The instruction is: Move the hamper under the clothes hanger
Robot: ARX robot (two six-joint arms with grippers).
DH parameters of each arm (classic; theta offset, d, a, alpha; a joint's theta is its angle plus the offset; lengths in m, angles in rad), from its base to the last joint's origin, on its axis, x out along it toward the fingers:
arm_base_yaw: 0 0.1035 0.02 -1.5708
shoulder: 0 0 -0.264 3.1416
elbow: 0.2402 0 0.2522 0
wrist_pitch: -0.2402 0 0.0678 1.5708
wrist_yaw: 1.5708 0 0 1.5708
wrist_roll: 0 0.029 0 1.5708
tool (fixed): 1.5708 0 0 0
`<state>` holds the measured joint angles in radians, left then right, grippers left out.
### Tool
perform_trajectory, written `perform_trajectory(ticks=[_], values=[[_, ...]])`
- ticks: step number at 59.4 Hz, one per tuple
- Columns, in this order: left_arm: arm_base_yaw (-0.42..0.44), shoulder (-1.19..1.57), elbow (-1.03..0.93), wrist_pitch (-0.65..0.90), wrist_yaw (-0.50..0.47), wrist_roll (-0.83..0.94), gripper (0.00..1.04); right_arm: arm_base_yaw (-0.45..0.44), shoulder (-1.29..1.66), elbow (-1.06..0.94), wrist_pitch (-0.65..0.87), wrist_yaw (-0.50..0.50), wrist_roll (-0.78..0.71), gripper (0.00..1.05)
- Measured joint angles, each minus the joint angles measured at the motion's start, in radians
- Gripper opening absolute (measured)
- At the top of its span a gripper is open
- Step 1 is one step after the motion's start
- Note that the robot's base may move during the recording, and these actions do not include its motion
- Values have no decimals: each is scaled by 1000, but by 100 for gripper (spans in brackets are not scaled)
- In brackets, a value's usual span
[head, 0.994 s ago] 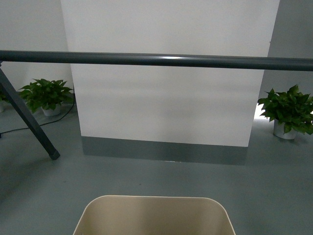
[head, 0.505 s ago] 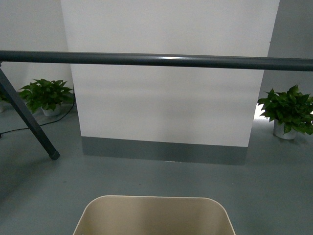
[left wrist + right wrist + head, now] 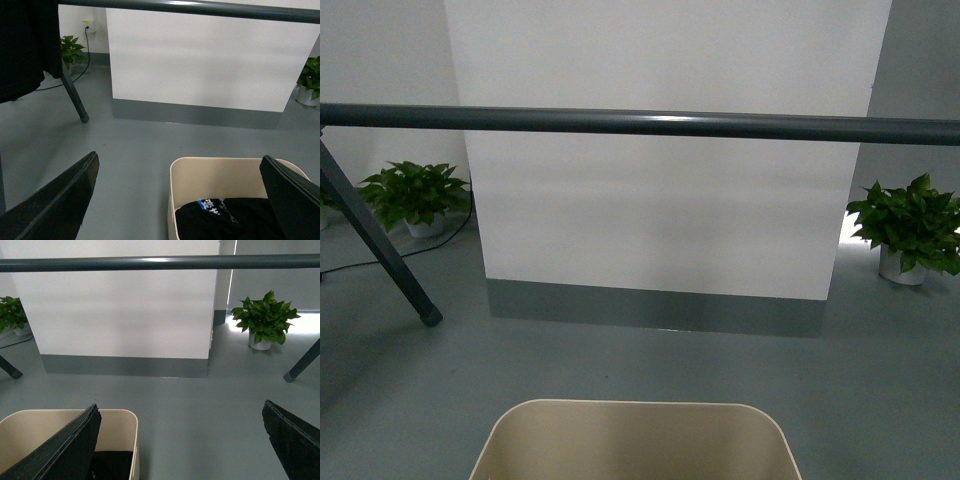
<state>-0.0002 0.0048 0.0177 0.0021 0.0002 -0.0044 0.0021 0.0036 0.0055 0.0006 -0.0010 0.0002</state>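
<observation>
The beige hamper (image 3: 635, 440) stands on the grey floor at the bottom centre of the front view, its far rim nearest the clothes hanger. The hanger's dark grey bar (image 3: 640, 123) runs straight across above it, with one splayed leg (image 3: 380, 250) on the left. Neither gripper appears in the front view. In the left wrist view my left gripper (image 3: 179, 165) is open over the hamper's (image 3: 220, 175) left side, where a black garment (image 3: 225, 220) lies inside. My right gripper (image 3: 181, 410) is open too, spanning the hamper's (image 3: 30, 432) right corner and bare floor.
A white panel wall (image 3: 660, 200) with a grey base stands behind the bar. Potted plants sit at the far left (image 3: 412, 195) and far right (image 3: 910, 228). A dark cloth (image 3: 25, 45) hangs near the left leg. Another rack leg (image 3: 302, 362) slants down on the right.
</observation>
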Motion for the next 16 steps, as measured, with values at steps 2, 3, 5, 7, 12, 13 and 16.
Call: perform_trajectory(ticks=[2,3,5,7,12,13,16], values=[[0,0,0,0,0,0,98,0,0,0,0,0,0,97],[0,0,0,0,0,0,98,0,0,0,0,0,0,97],[0,0,0,0,0,0,98,0,0,0,0,0,0,97],[0,0,0,0,0,0,98,0,0,0,0,0,0,97],[0,0,0,0,0,0,98,0,0,0,0,0,0,97],[0,0,0,0,0,0,98,0,0,0,0,0,0,97],[0,0,0,0,0,0,98,0,0,0,0,0,0,97]])
